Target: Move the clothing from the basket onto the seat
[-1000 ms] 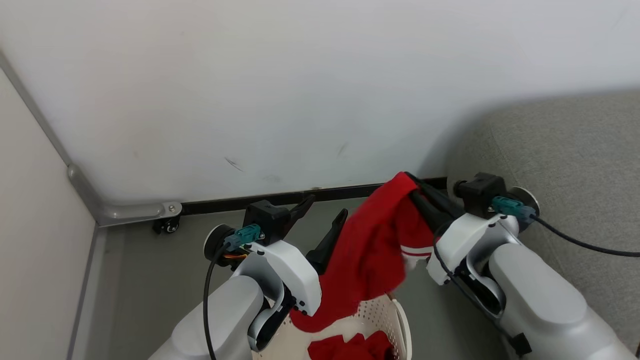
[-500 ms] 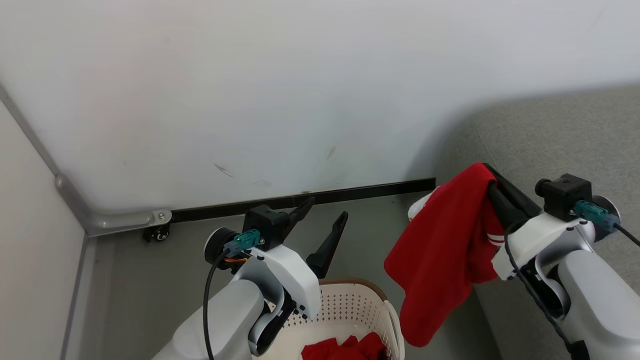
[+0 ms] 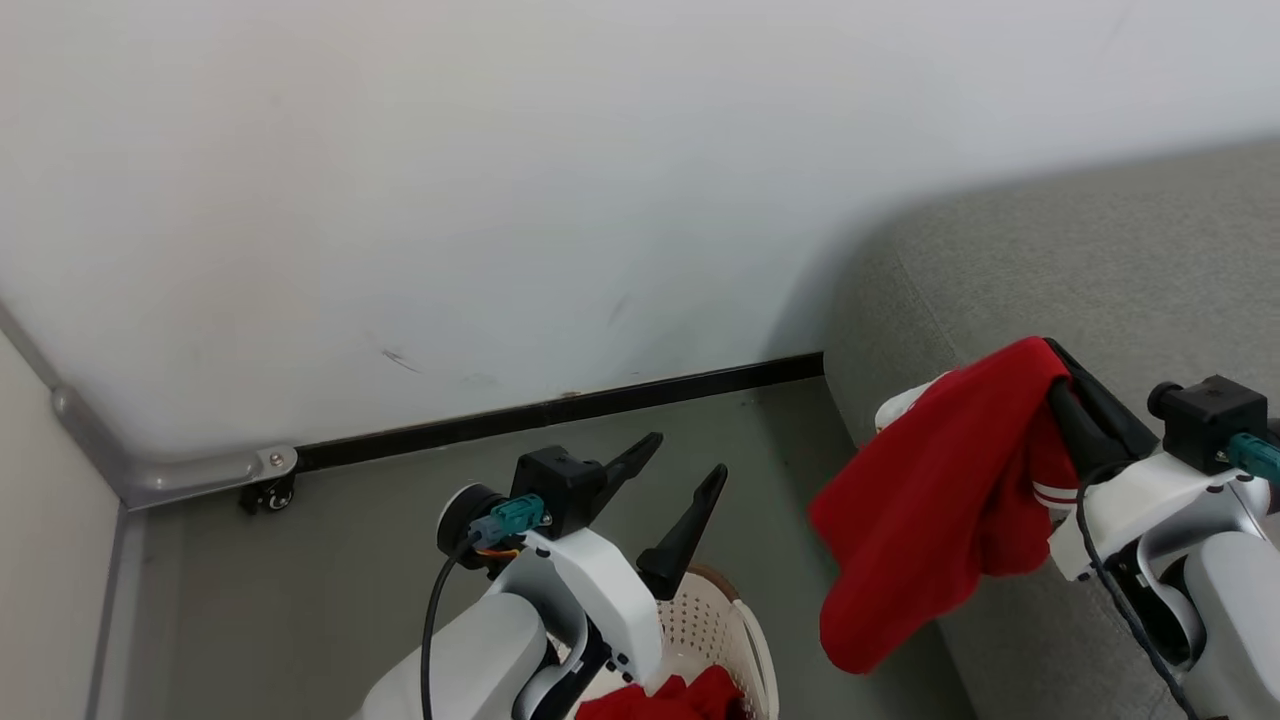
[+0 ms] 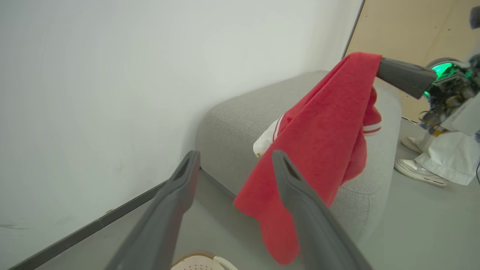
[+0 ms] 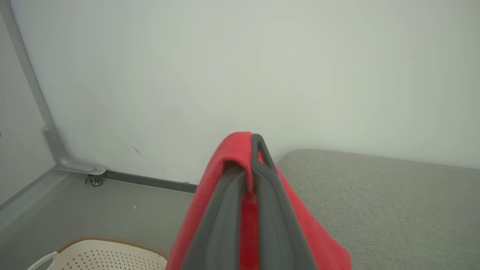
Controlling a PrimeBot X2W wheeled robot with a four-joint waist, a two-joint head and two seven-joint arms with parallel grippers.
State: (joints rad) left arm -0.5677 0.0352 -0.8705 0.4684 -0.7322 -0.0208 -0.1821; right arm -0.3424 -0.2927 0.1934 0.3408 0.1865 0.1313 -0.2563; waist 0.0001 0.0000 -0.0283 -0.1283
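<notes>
Closest in, the basket (image 3: 715,620) sits on the floor right under the left arm, and there's a heap of red clothes (image 3: 670,695) lying inside it, down at the near edge of the head view. The left gripper (image 3: 683,458) hangs above the basket's far rim with its two fingers spread wide apart and nothing between them. You can see the gap clearly in the left wrist view (image 4: 234,155), with a bit of basket rim (image 4: 202,262) peeking in below.

Off to the right and a bit further out, the right gripper (image 3: 1055,365) has its fingers pinched tight on a fold of one red garment (image 3: 920,500). In the right wrist view the fingers (image 5: 262,195) are pressed together with red cloth sandwiched between them. The garment drapes down from the fingertips, up in the air, with its white striped trim showing near the top. It hangs right at the rounded left end of the sofa (image 3: 1100,250), with the bottom dangling over the floor beside the sofa's side. Can't tell if the cloth actually touches the upholstery.

Behind all that there's a white wall with a dark baseboard, and a little caster wheel (image 3: 262,495) in the far left corner. The left wrist view also catches a person's sneaker (image 4: 420,170) on the floor past the sofa.
</notes>
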